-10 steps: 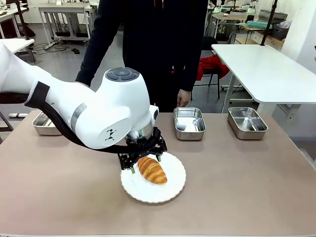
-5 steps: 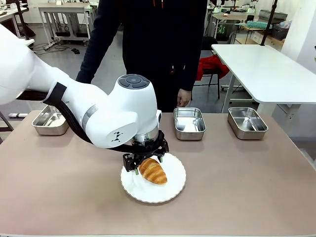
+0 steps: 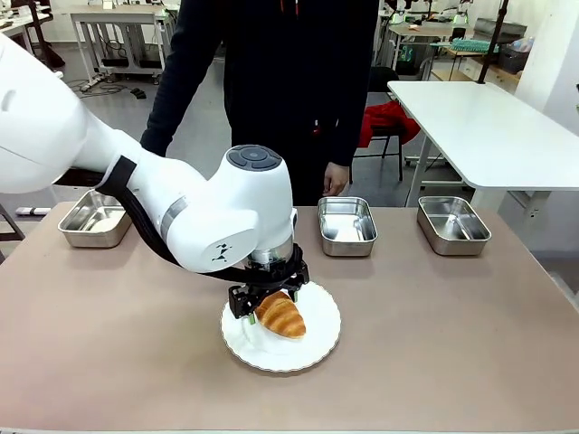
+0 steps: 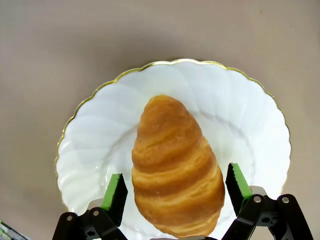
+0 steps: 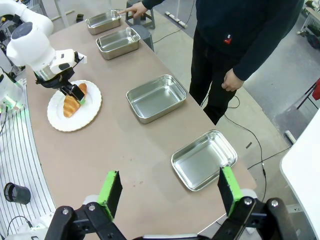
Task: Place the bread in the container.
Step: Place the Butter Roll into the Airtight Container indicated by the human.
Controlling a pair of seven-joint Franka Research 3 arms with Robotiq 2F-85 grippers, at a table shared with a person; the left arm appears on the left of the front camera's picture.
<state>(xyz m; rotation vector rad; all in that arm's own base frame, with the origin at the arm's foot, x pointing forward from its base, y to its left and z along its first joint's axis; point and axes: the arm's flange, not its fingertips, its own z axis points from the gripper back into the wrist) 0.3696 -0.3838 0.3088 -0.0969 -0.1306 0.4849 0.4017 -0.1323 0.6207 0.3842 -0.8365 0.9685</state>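
Far-left pan [image 3: 95, 220] sits at the table [image 3: 434, 316] edge, with the person's finger [image 5: 121, 10] pointing at it in the right wrist view. Left claw [image 3: 266, 305] is low over the white plate [image 3: 312, 348], jaws wide open, green pads [image 4: 114, 191] either side of the bread [image 4: 176, 165] with gaps showing, so no grip. Bread lies flat on the plate. Two more pans to the right: middle [image 3: 346, 226] and far right [image 3: 452, 224], both well apart from the plate. Right claw [image 5: 170, 192] is fully open, holding nothing, high above the table.
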